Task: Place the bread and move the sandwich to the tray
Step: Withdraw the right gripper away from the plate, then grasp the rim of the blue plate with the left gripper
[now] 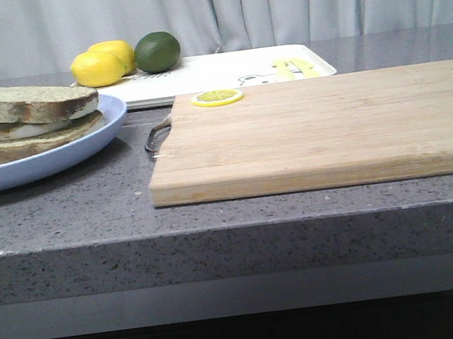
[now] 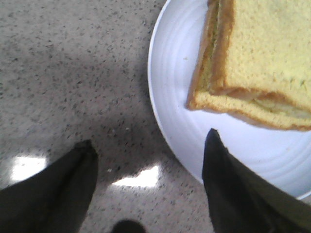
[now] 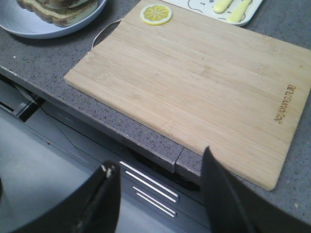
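A light-blue plate (image 1: 81,143) at the left holds the sandwich (image 1: 22,139): a lower slice, a white egg layer, and the bread (image 1: 21,103) lying on top as the upper slice. The left wrist view shows the bread (image 2: 272,43) on the plate (image 2: 170,73). My left gripper (image 2: 150,138) is open and empty, low over the counter beside the plate, with one finger over its rim. My right gripper (image 3: 158,159) is open and empty, out past the counter's front edge. The white tray (image 1: 221,66) lies at the back. Neither gripper shows in the front view.
A wooden cutting board (image 1: 321,128) fills the middle and right, with a lemon slice (image 1: 217,97) at its far corner and a metal handle at its left. Two lemons (image 1: 104,64) and a lime (image 1: 157,51) sit on the tray's left end. Cabinet fronts lie below the counter edge (image 3: 146,145).
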Robot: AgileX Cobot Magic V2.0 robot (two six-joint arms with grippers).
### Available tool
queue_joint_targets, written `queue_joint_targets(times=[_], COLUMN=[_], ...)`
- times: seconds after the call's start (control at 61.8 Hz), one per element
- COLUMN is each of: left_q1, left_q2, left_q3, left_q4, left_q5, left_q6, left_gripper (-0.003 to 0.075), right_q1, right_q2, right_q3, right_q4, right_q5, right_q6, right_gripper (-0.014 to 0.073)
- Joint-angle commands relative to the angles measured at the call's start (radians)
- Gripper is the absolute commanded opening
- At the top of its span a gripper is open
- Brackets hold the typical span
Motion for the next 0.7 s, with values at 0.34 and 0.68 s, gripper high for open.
queue_joint_targets(times=[0.34,0.68], left_q1=[0.060,0.054], left_q2=[0.190,0.276], left_q3=[-0.035,-0.035], left_q4=[-0.313,-0.395], left_q5=[-0.073,-0.073], left_q6=[0.128,0.172], left_gripper=[0.0459,0.0449], right_q1=[-0.006,-0.006], right_q2=[0.003,0.003], right_q3=[-0.022,-0.022], right_q4=[-0.006,-0.006], right_q5=[-0.059,-0.059], right_q6=[-0.004,-0.004], right_gripper=[0.0402,0.0402])
